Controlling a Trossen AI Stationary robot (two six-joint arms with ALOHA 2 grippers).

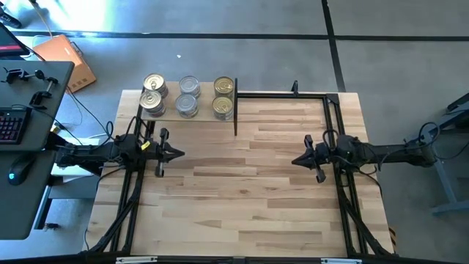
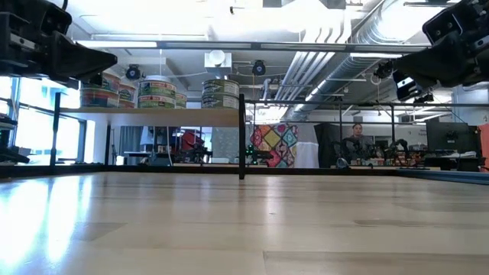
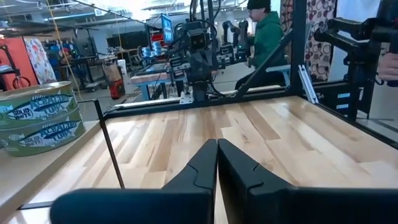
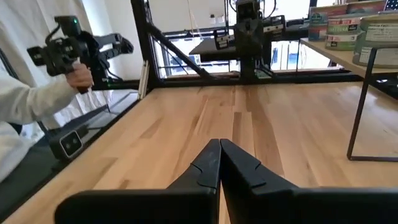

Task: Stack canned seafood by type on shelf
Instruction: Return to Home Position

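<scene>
**Tins all up on the shelf, both arms waiting with nothing in hand.**

The tins (image 1: 187,105) stand in three columns on the shelf (image 2: 153,118) at the far left corner of the table (image 1: 249,205), stacked two high as far as I can judge. The left gripper (image 1: 178,153) and the right gripper (image 1: 297,160) hang over the table, well apart and facing each other, each with its fingers pressed together and empty. I judge this to be the homing step. No tin lies on the table, so the next move asks only that the arms settle.
</scene>
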